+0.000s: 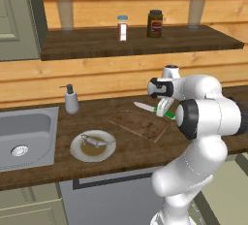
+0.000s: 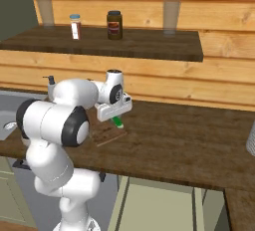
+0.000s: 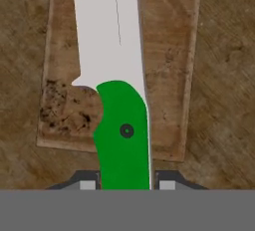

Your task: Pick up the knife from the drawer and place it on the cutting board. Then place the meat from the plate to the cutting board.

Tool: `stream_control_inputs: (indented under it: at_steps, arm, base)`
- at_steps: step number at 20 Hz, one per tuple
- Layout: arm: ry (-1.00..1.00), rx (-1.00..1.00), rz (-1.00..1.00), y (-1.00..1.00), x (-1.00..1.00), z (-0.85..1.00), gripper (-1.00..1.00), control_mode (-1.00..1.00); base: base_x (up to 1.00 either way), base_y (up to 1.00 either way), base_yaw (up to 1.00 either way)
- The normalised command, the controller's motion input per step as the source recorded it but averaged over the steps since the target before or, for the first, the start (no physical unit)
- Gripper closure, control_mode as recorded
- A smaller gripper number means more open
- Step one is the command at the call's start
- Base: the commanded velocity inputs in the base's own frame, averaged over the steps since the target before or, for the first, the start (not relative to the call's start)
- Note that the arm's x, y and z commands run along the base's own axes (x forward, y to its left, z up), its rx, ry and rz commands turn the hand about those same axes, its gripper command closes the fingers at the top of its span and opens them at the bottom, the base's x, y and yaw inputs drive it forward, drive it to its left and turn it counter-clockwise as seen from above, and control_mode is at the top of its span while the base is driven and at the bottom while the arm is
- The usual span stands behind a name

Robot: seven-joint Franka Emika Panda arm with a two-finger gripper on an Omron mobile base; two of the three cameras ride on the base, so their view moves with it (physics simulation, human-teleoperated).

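Note:
My gripper [image 1: 162,107] is shut on the knife [image 1: 144,106], gripping its green handle and holding it just above the cutting board [image 1: 140,124]. In the hand view the knife [image 3: 122,135] points away from me, its pale blade over the board [image 3: 169,75] and its handle between my gripper's [image 3: 127,185] tips. From the right, the gripper [image 2: 116,119] hangs over the board [image 2: 107,135]. The meat [image 1: 94,141], a small grey fish, lies on the plate [image 1: 76,152] left of the board. The drawer [image 2: 159,200] stands pulled out below the counter edge.
A steel sink [image 1: 24,136] sits at the left end of the counter, with a soap dispenser [image 1: 71,99] to the right of it. Two jars [image 1: 122,27] [image 1: 154,24] stand on the wall shelf. Bare wooden counter [image 2: 189,135] stretches right of the board.

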Motion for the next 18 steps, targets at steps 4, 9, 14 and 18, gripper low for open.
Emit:
stream_control_inputs:
  at_steps: [4,9,14,18]
  arm:
    - [-0.03,0.0,0.05,0.21,0.14,-0.61,1.0,-1.0]
    - [-0.04,0.0,0.06,0.0,0.36,-0.33,1.0,-1.0]
    - [-0.01,0.0,0.07,0.12,0.32,0.0,1.0,-1.0]
    - [0.0,0.0,0.02,0.33,0.26,-0.03,1.0,-1.0]
  base:
    - [0.0,0.0,0.0]
    - [0.0,0.0,0.0]
    - [0.0,0.0,0.0]
    - [0.0,0.0,0.0]
